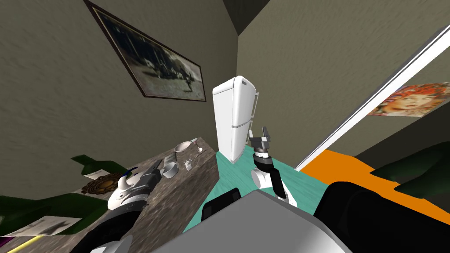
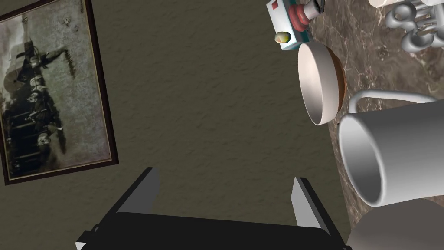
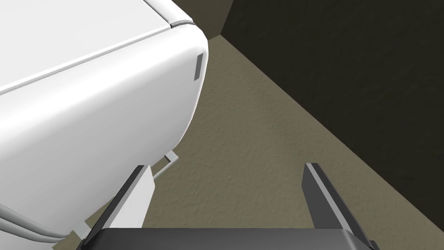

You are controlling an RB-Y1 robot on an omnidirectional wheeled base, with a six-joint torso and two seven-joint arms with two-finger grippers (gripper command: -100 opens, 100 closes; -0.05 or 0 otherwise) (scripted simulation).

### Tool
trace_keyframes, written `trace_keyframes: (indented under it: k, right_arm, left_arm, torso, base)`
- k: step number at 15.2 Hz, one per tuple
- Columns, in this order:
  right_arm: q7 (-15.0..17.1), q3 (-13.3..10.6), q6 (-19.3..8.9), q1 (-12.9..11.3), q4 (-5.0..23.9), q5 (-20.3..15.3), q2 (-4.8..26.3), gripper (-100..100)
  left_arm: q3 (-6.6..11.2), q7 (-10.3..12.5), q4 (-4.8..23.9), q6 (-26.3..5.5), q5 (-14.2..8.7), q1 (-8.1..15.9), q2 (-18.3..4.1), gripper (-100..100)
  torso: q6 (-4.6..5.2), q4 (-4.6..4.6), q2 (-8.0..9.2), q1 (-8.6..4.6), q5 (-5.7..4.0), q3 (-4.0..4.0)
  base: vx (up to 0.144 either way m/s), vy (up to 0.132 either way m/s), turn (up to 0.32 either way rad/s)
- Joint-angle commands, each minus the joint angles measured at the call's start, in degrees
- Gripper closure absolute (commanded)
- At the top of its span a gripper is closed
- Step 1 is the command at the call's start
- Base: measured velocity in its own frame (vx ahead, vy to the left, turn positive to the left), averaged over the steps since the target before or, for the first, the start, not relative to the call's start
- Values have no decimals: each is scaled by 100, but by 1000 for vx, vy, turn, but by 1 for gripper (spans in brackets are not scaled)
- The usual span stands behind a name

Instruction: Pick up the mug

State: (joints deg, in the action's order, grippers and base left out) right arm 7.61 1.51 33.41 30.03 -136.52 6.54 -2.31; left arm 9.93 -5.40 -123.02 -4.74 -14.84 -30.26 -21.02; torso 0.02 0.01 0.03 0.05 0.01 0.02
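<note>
A white mug (image 2: 399,152) (image 1: 170,169) with a thin handle stands on the dark marbled counter (image 1: 184,202). In the left wrist view it sits just off to one side of my left gripper (image 2: 225,195), outside the gap between the fingers (image 2: 145,193). That gripper (image 1: 158,166) is open with nothing between its fingers and hovers over the counter close beside the mug. My right gripper (image 1: 265,131) (image 3: 225,191) is open too, raised beside the white fridge (image 1: 233,118).
A white bowl (image 2: 321,82) (image 1: 183,146) stands just beyond the mug, with a small teal and white box (image 2: 288,21) and grey metal rings (image 2: 414,26) farther on. A framed picture (image 1: 154,66) hangs above the counter. The fridge (image 3: 86,108) stands at the counter's far end.
</note>
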Motion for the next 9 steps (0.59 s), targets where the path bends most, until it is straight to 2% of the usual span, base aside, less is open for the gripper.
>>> trace_keyframes:
  k: [1, 3, 4, 6, 7, 9]
  right_arm:
    - [0, 0, 0, 0, 0, 0, 0, 0]
    - [0, 0, 0, 1, 0, 0, 0, 0]
    - [0, 0, 0, 1, 0, 0, 0, 0]
    - [0, 0, 0, 0, 0, 0, 0, 0]
    - [0, 0, 0, 0, 0, 0, 0, 0]
    - [0, 0, 0, 0, 0, 0, 0, 0]
  left_arm:
    - [82, 12, 63, -286, -159, -2, -131, -100]
    - [82, 12, 63, -413, -159, -2, -131, -100]
    - [190, 14, 121, -581, -366, 0, -283, -100]
    - [190, 14, 121, -821, -366, 0, -283, -100]
    - [300, 16, 180, -966, -579, 4, -435, -100]
    - [300, 16, 180, -1239, -579, 4, -435, -100]
  torso:
    - [0, 0, 0, 0, 0, 0]
    - [-3, 0, 0, 1, 1, 0]
    - [-3, 0, -1, 0, 0, -1]
    - [0, 0, -2, -1, 0, -1]
    - [-2, 0, -2, -1, 0, -1]
    - [-1, 0, -1, 0, 0, -1]
  base:
    - [-9, 8, -121]
    - [-6, 7, -10]
    - [-5, 1, -101]
    - [-6, 6, -93]
    - [-6, 5, -121]
    - [-6, 8, -88]
